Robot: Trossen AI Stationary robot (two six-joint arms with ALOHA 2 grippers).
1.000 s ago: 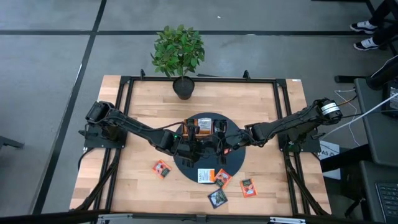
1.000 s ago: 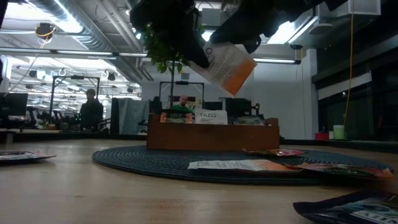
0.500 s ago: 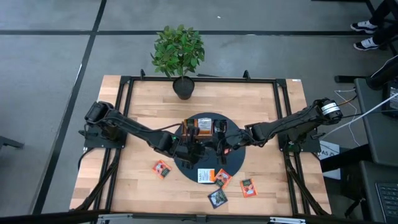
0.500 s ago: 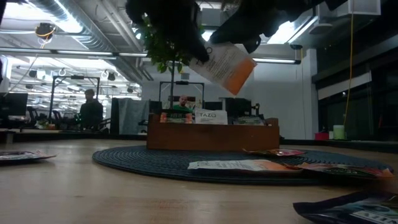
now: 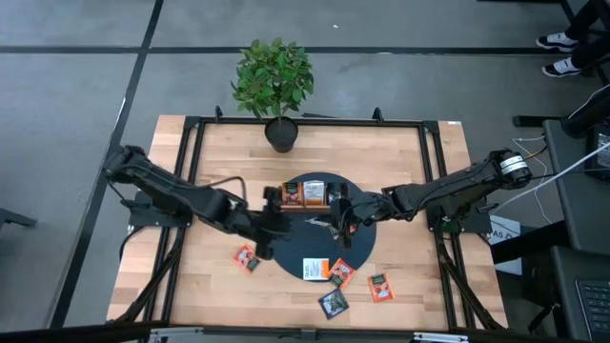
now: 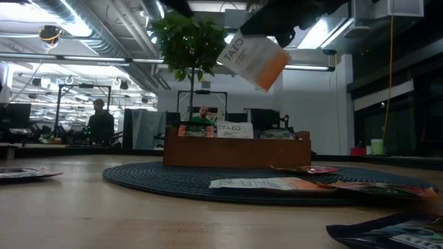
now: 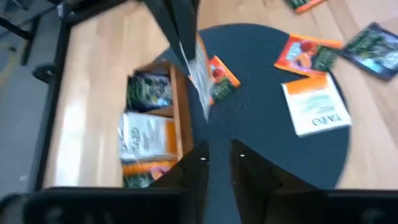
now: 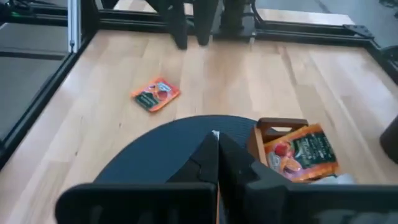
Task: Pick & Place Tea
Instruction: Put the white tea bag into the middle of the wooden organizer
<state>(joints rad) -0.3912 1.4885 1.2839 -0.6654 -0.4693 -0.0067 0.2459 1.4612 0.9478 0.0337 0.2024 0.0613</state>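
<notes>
Since your right gripper (image 5: 335, 225) is clamped on the white-and-orange sachet (image 6: 253, 58) above the mat (image 5: 357, 250), you've kept the left gripper (image 5: 270, 229), jaws slightly parted and empty, off beside the tray (image 5: 286, 195).

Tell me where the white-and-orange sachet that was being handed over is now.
The white-and-orange sachet hangs in the right gripper, lifted above the round dark mat just in front of the wooden tray.
</notes>
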